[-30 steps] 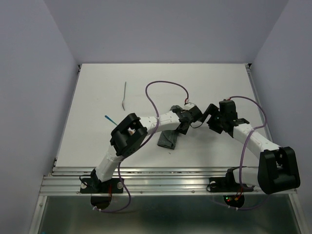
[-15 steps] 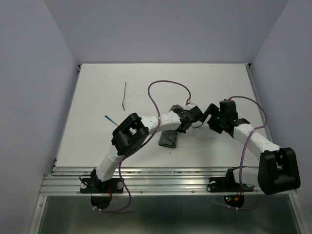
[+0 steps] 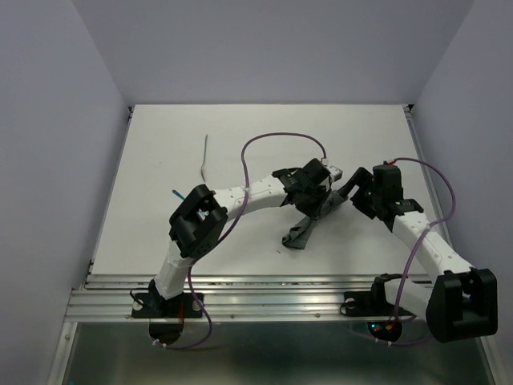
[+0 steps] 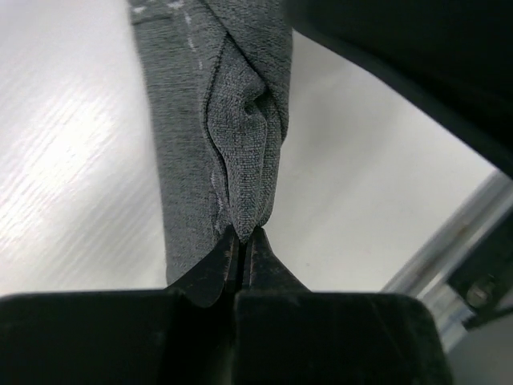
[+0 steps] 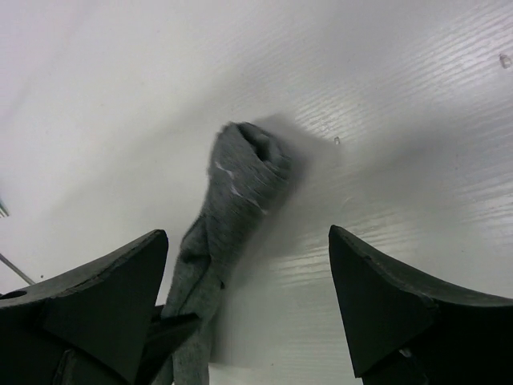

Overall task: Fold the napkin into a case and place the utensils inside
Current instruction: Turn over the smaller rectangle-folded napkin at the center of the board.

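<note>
Pale purple walls (image 3: 48, 120) stand around a white table (image 3: 144, 241), and two robot arms reach out from its near edge. The left gripper (image 3: 321, 195) is up over the middle of the table. Its two fingers are squeezed tight together, and they pinch a small bit of the napkin (image 3: 300, 231). The left wrist view shows this best: the black tips of the left gripper (image 4: 244, 241) meet on a pointed fold of the napkin (image 4: 240, 152). The napkin is dark grey, with a lighter line of stitches, and it is bunched into a long narrow roll (not flat at all). It hangs down from the fingers, slanting toward the near edge of the table. Its low end is right down by the table top, but I cannot tell if it touches. The right gripper (image 3: 353, 188) sits just beside the left one, on the side nearer the right edge. Its fingers are spread wide apart and hold nothing. In the right wrist view, the right gripper (image 5: 247, 234) has the napkin (image 5: 240, 172) showing between its fingers, with no touching. A thin grey stick (image 3: 206, 155) lies well apart, toward the far left corner. A small blue-green stick (image 3: 177, 193) peeks out beside the left arm, nearer the left edge.
</note>
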### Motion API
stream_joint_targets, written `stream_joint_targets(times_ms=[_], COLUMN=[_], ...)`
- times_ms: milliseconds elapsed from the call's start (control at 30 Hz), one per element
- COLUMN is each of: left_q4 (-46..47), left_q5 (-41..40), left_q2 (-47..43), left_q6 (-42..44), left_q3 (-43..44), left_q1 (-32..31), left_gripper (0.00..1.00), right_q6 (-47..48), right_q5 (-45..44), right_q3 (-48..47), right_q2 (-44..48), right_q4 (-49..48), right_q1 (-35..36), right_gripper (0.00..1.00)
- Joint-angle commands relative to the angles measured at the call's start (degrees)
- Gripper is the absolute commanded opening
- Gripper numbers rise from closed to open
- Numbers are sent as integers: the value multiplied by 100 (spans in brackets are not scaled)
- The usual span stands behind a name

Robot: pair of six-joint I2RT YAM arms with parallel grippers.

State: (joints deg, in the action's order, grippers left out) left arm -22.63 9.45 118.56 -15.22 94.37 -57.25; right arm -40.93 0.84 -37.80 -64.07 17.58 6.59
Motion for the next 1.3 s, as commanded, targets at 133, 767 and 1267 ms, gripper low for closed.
stream_joint_targets(times_ms=[133, 767, 1267], left_q4=[734, 2052, 2061], left_q5=[2111, 4837, 5207], left_q2=[-360, 281, 738], left_q6=[125, -306, -86], left_q3=[-199, -903, -1008], left_q1=[205, 1418, 2113], left_gripper=[0, 0, 2], right_q6=[32, 67, 410], right_q5=[-638, -752, -129], right_q3=[-491, -685, -808], right_q2=[597, 835, 352], right_q4=[500, 703, 624], right_q1=[-114, -114, -114], right_gripper=[86, 87, 87])
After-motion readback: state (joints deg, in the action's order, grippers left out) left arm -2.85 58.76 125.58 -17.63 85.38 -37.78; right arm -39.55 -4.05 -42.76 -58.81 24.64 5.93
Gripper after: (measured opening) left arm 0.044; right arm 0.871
